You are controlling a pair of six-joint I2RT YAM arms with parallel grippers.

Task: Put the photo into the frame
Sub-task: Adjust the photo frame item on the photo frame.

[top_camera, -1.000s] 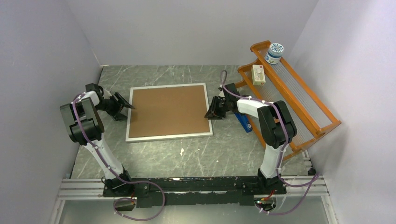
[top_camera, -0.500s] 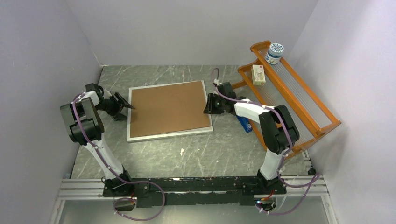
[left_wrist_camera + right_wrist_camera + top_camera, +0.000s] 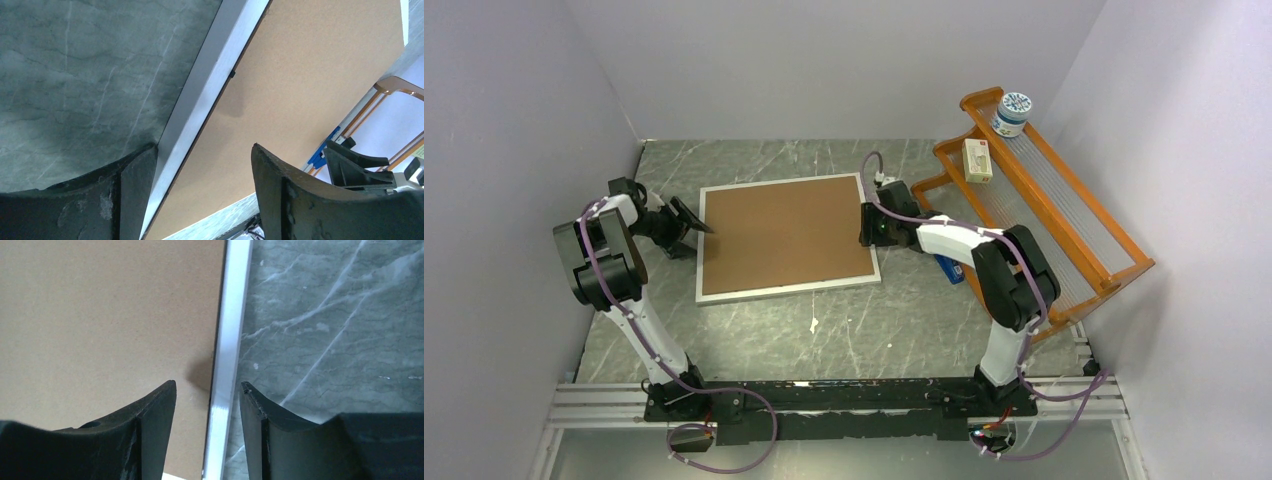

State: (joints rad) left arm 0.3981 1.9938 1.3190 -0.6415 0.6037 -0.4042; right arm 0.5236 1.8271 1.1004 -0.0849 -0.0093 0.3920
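Top view, frame: the frame (image 3: 789, 291) lies face down mid-tabletop (image 3: 854, 330), nearer the far edge, with the brown backing board (image 3: 784, 235) uppermost. Its long axis runs left to right, slightly skewed.
Top view, photo: not visible; whether it sits beneath the board cannot be told.
Top view, pincers: left pincer (image 3: 692, 222) is at the frame's left short end and right pincer (image 3: 871, 225) at its right short end. Both are equally near.
Left wrist view: left pincer (image 3: 202, 150) has its jaws apart, straddling the frame (image 3: 215, 75); nothing is clamped.
Right wrist view: right pincer (image 3: 208, 385) has its jaws apart with the frame (image 3: 235, 300) running between them; no grip is evident.
Change: a second ago the frame lay slightly less skewed. Now its right end is swung toward the far edge, and the right pincer sits farther along with its jaws wider.
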